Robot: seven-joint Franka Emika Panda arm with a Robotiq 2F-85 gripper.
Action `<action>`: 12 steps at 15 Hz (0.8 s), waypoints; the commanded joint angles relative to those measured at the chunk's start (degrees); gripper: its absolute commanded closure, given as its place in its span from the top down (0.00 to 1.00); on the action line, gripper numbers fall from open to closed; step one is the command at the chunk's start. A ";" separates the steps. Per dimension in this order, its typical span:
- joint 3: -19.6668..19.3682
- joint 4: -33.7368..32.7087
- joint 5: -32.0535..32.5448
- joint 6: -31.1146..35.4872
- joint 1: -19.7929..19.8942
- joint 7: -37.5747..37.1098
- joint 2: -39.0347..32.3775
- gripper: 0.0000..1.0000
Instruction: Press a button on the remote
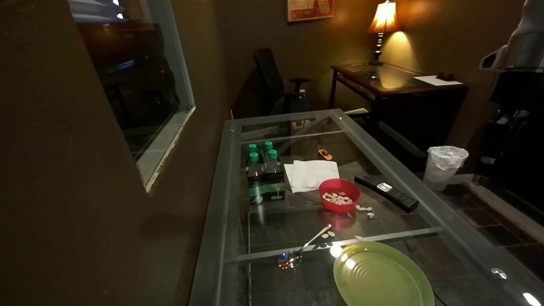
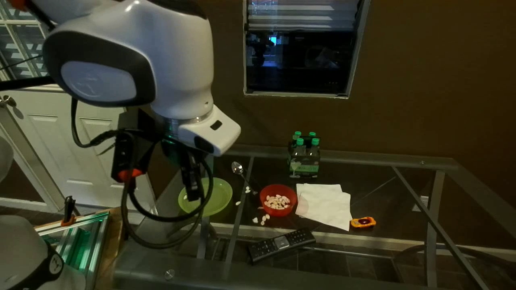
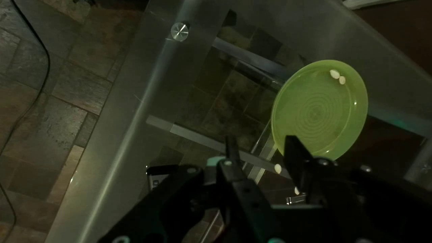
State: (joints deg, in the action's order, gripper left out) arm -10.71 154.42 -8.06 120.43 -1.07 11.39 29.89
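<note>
The remote is a long black bar with a silver middle. It lies on the glass table in both exterior views (image 1: 385,188) (image 2: 281,242), beside the red bowl. In the wrist view only one end of the remote (image 3: 158,177) shows, left of the fingers; the rest is hidden behind the gripper. My gripper (image 3: 262,140) is open, with a wide gap and nothing between its fingers. In an exterior view the gripper (image 2: 192,187) hangs above the table near the green plate, apart from the remote and left of it.
The glass table (image 2: 433,163) also bears a green plate (image 2: 221,197), a red bowl (image 2: 278,211) with white pieces, a spoon (image 2: 237,168), bottles in a carrier (image 2: 304,169), white napkins (image 2: 326,205) and an orange toy car (image 2: 363,222). A cable loop (image 2: 161,218) hangs under the wrist.
</note>
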 commanded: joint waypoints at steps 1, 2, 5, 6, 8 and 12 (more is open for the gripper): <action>-2.01 -2.35 -3.77 5.69 -0.01 5.48 -7.87 0.12; -2.27 -2.88 -4.21 7.64 -0.01 6.27 -10.22 0.03; -2.93 -4.45 -8.51 11.65 -0.37 7.89 -16.30 0.00; -2.87 -5.01 -10.16 12.96 -0.37 8.81 -18.29 0.00; -2.37 -6.22 -12.89 15.63 -0.12 10.48 -22.35 0.00; -0.87 -8.83 -14.56 18.99 1.66 10.78 -29.34 0.00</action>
State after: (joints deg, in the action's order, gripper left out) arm -12.82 148.93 -19.85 138.13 -0.97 20.56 6.52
